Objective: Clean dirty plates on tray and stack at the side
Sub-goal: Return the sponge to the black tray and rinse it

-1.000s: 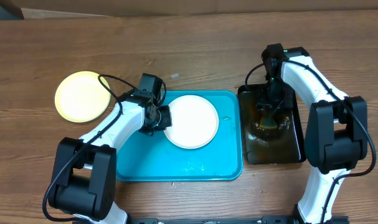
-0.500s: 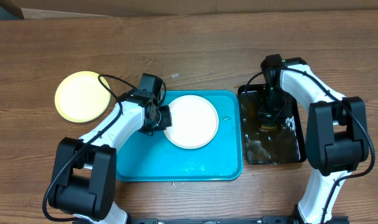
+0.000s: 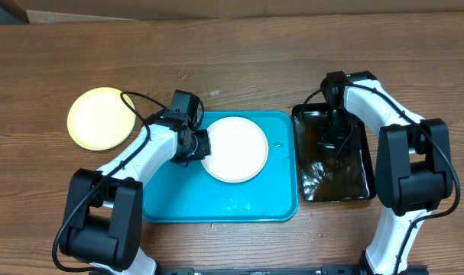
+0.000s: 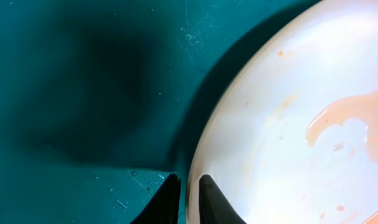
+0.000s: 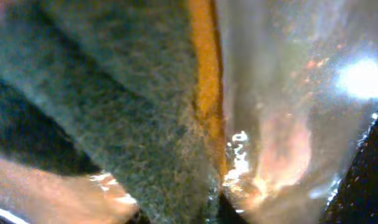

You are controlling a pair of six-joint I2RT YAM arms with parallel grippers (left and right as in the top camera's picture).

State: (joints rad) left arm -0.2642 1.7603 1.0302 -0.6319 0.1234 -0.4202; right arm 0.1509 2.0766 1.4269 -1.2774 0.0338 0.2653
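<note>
We see one white plate lying flat on the teal tray, toward the tray's far right part. The left wrist view shows an orange-red smear and small specks on its face. The left gripper is at the plate's left rim. In the wrist view its two dark fingertips sit close together with the rim running into the narrow slot between them, so we read this claw as slightly open around the white plate's rim. The left arm reaches in from the tray's near left corner, forearm angled up and to the right, its wrist low over the tray's floor.

A pale yellow-green plate rests on the wooden table, off the tray's far left corner and apart from it.

Just beside the tray's right rim stands a black tray holding murky water. The right arm arches over it from the near right, and the right gripper points down into its far half. Its wrist view is filled by a wet sponge, green scouring face with an orange-yellow layer, pressed up to the bottom edge. We take the claw to be clamped on the sponge, though its fingers are mostly hidden.
</note>
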